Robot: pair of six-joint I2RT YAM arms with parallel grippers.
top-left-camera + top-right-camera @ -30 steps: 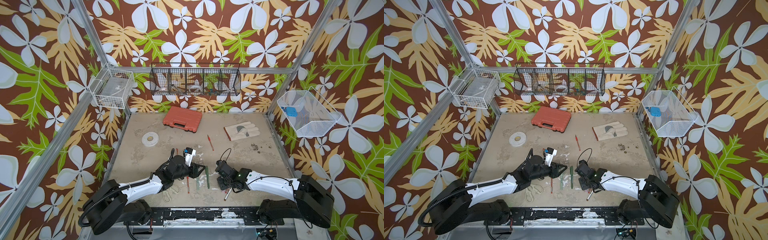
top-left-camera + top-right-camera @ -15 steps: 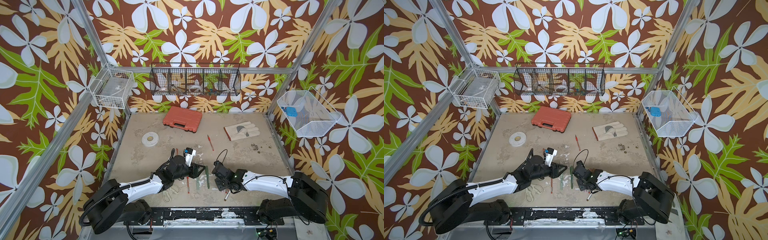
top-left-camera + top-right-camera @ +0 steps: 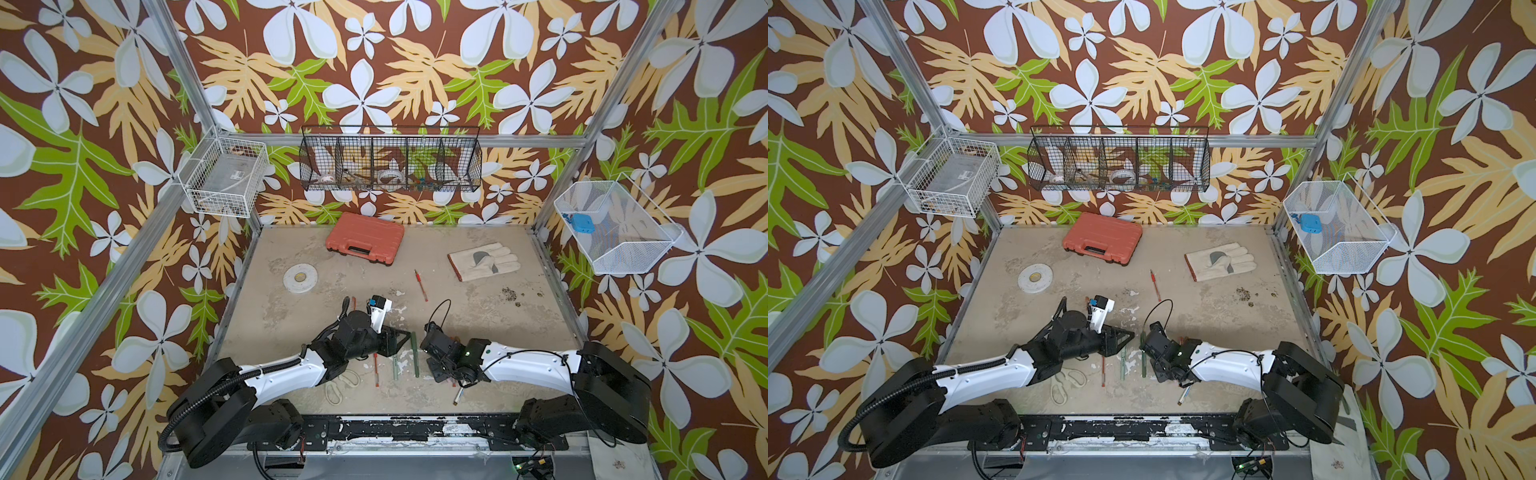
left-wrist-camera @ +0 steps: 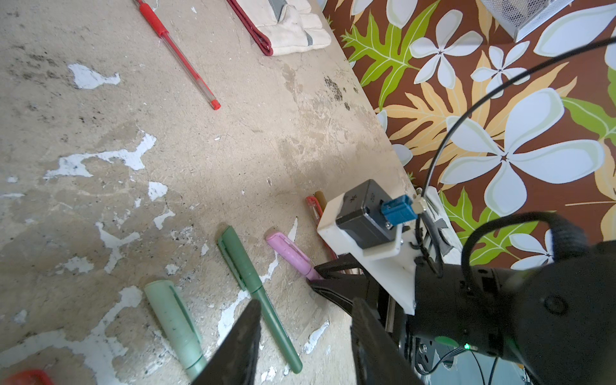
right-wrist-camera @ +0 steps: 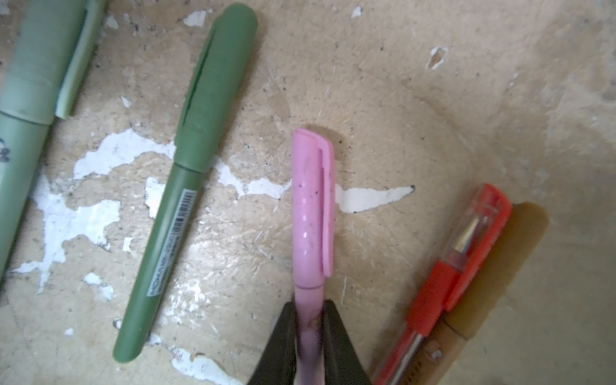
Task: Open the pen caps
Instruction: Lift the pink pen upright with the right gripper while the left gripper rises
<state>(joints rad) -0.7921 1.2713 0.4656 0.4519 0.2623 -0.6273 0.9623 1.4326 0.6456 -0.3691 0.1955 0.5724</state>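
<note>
While right hand (image 5: 309,305) clamps pink pen (image 5: 308,293), pink cap (image 5: 310,206) just ahead.

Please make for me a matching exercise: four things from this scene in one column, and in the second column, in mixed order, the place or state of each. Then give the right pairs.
1. pink pen
2. dark green pen
3. glove
4. orange case

A. closed, farthest back
B. lying free, capped, beside the pale green pen
C. gripped by the right gripper
D. flat, near the right edge of the table

Pairs: 1-C, 2-B, 3-D, 4-A
</note>
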